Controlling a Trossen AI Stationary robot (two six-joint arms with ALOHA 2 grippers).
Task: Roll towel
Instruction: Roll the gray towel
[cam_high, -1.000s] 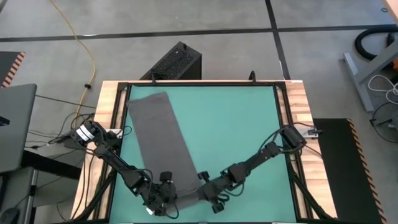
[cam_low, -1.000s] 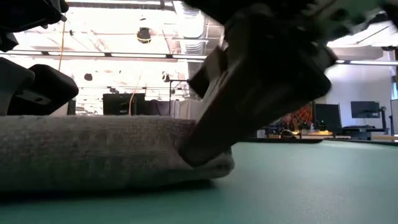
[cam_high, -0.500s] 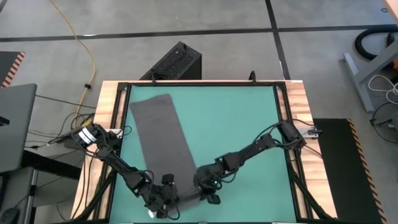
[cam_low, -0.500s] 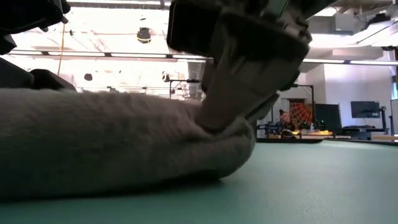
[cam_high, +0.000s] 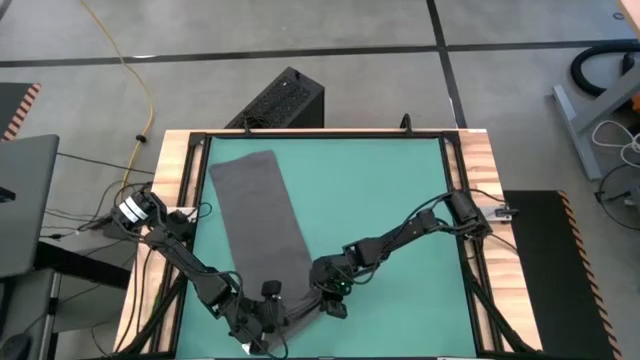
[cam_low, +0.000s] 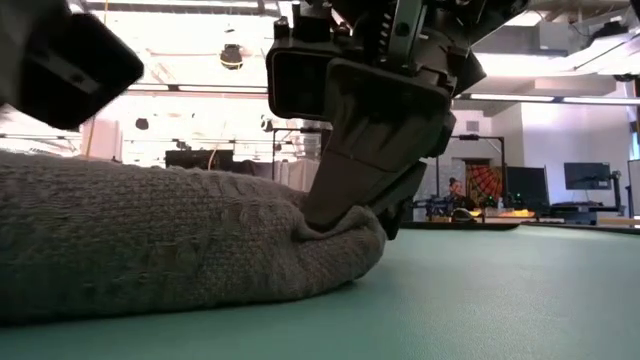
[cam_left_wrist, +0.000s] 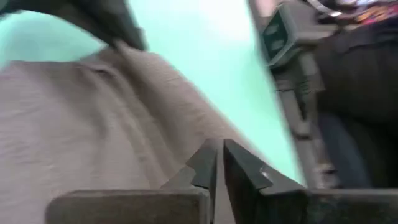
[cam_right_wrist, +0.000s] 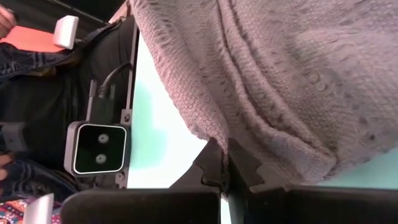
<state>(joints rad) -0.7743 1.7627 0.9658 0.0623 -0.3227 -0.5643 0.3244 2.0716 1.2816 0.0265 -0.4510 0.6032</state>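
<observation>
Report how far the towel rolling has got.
Barely begun. Done: the near end of the plain dark grey cloth towel is lifted into a first fold. In hand: right gripper pinches that end, jaws shut. Left: most of the strip lies flat, unrolled.

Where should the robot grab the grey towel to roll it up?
Probably at the near end of the towel, at its two corners, coming down from above. It lies as a long flat strip, so that short edge can curl over toward the far end. The right gripper already sits there, shut on the bunched edge.
</observation>
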